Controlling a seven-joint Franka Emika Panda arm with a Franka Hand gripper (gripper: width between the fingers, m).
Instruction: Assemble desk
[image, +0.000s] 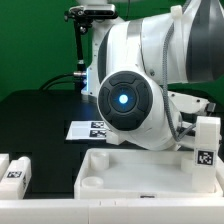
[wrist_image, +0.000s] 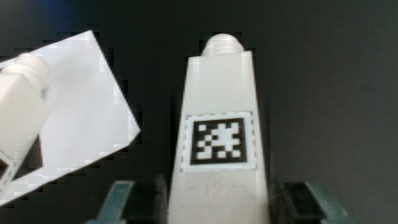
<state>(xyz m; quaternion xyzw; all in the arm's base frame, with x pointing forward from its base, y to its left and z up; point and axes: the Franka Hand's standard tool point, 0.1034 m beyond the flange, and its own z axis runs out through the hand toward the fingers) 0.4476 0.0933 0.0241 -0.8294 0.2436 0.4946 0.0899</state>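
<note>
— Big arm (image: 165, 50), that. With the tabletop (image: 150, 178) lying near the leg (wrist_image: 222, 90), what matters now?
— I'd say closing squarely on the leg's flat sides, by its tag (wrist_image: 219, 140), so it lifts without twisting.
— And the pose?
— Wrist looks along the leg; the gripper (wrist_image: 208, 200) straddles it, fingers (wrist_image: 121, 200) on either side. Pinching or merely close, I can't tell.

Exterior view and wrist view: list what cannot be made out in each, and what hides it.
- Wrist view: the end effector is cut by the picture's edge, flanking the leg; the blurred white part nearby is cut off too.
- Exterior view: the arm hides the end effector and part of the marker board; the legs at the exterior view's left are cropped.
</note>
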